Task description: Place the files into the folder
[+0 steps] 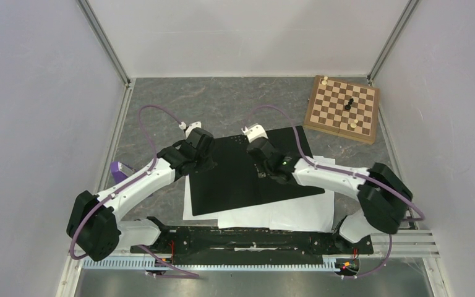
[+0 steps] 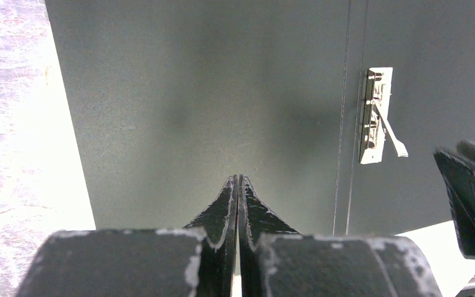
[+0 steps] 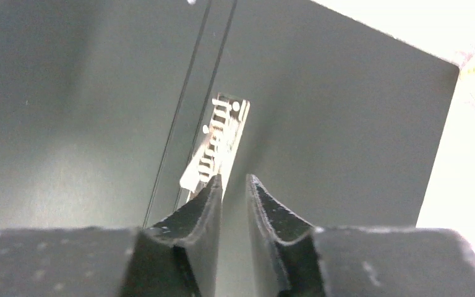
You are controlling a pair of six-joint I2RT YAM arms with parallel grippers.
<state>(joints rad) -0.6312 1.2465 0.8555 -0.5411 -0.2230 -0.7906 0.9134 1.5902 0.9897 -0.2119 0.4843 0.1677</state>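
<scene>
The thin open folder (image 1: 241, 179), black inner faces up, lies on the plain white paper sheets (image 1: 284, 216) on the grey counter (image 1: 222, 105). My left fingers (image 2: 235, 189) are clenched on nothing. My right fingers (image 3: 218, 192) are slightly parted and empty before the metal clip (image 3: 219, 139). I'd pin the cover and lift the lever gently.

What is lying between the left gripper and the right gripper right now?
Only the folder's black inner face, crossed by its spine creases; the metal clip sits just beside that stretch. The left wrist view shows it.
</scene>
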